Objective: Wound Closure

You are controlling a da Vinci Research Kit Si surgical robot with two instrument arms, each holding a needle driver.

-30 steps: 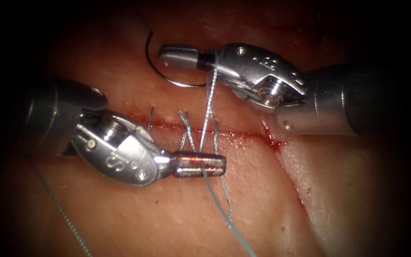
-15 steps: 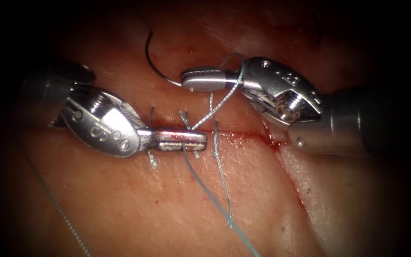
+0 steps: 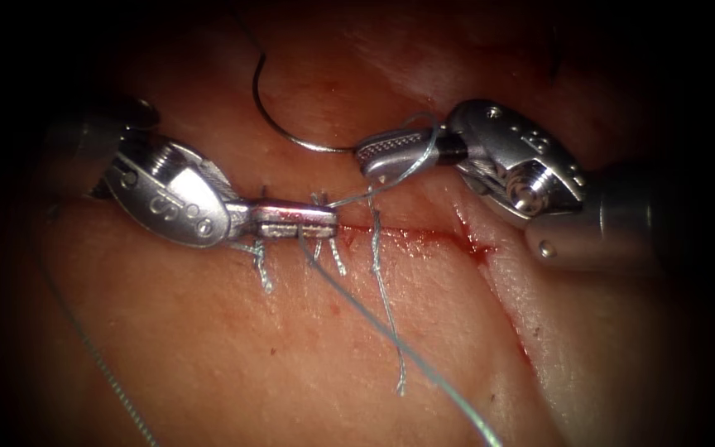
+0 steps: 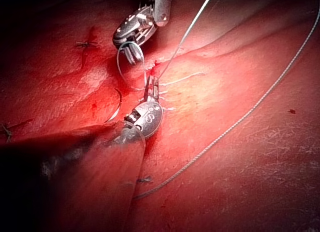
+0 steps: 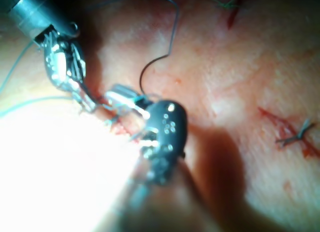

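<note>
Endoscope view: pale grey braided thread (image 3: 391, 335) is clamped in the closed left tool (image 3: 295, 222); thread is looped around the slightly open right tool (image 3: 386, 153); the dark curved steel needle (image 3: 279, 124) lies free on the tissue (image 3: 291, 364).

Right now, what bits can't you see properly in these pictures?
The needle: over the tissue above the cut; in the endoscope view the right end effector hides its end, so whether it is held or in tissue is unclear.
The thread, held by the left end effector: that view's bottom edge cuts it off.
The cut: the left end effector covers part of it.
</note>
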